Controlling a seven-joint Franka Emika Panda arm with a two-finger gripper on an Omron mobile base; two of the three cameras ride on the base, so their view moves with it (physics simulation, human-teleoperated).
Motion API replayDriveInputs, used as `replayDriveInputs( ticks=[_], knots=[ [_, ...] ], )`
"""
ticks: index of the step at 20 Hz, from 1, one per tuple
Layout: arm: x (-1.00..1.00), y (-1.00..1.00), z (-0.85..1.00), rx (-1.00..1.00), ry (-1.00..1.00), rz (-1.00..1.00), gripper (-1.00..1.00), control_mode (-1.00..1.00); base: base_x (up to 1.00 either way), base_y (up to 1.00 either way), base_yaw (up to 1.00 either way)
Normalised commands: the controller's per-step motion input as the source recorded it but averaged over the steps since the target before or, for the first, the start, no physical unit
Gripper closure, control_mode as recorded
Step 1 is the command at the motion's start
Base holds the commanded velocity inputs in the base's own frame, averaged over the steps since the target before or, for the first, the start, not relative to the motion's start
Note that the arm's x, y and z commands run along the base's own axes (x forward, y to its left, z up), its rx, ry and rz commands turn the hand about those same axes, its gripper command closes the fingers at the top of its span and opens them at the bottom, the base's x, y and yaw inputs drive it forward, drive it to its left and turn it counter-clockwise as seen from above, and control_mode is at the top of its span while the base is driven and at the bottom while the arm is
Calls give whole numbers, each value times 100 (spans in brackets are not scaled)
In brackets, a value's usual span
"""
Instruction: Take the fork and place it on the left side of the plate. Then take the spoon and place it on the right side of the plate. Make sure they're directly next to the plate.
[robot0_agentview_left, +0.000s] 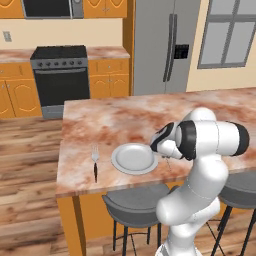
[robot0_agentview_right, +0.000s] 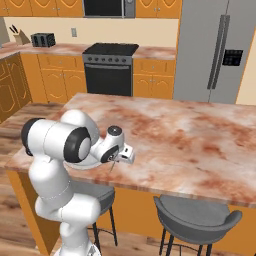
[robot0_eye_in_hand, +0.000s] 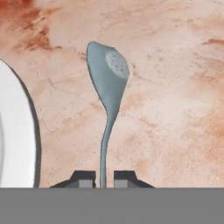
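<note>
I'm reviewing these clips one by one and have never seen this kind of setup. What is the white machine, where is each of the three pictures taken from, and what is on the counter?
The white machine is a robot arm on a base that can drive, in a rendered kitchen. Two pictures come from cameras on the base, behind the arm to its left and right, looking down over the marble island counter. The third comes from a camera on the hand, looking along its grasping tool.

On the counter lies a round plate, with a black-handled fork just left of it. The hand camera shows a grey spoon right of the plate's rim, its handle running down between the tool's two dark fingertips. The tool looks open around the spoon's handle; whether the spoon already rests on the counter I cannot tell.
</note>
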Motion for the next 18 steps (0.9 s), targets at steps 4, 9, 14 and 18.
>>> replayDriveInputs(
  ticks=[4, 9, 14, 18],
  knots=[
    [-15, -2, 0, 0, 0, -2, -100, -100, 0, 0, 0],
    [-37, -9, 26, 0, -5, -4, -100, -100, 0, 0, 0],
    [-28, -11, 50, 0, -8, -4, -100, -100, 0, 0, 0],
    [-26, -1, 64, 0, -11, -3, -100, -100, 0, 0, 0]
  ],
)
